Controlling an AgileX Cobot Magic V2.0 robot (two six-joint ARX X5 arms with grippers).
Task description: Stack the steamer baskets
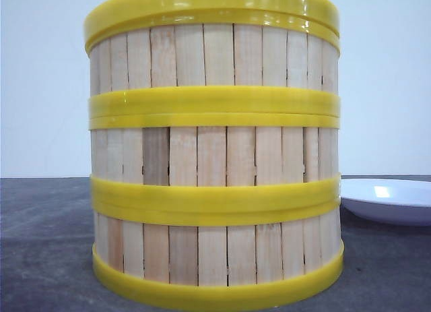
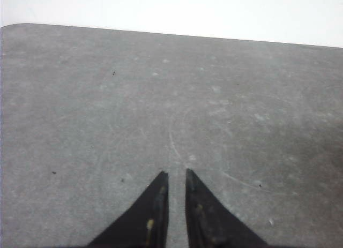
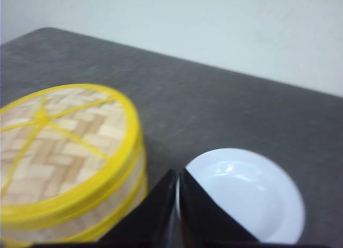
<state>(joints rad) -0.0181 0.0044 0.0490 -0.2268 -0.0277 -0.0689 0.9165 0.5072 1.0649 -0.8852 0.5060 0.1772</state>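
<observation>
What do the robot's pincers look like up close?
Only the tips show. The left pincer has two flat black fingers that narrow to sharp points, with small pale scuffs on them. The right pincer has the same black, wedge-shaped fingers, slightly blurred. No cables, labels or arm parts are in view.

A bare test bench, lab-like: a scuffed grey table against a plain white wall.

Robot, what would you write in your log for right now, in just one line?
steamer baskets: two stacked | lid: on top | white plate: right of stack, empty | left gripper: nearly shut, empty | right gripper: shut, empty
</observation>
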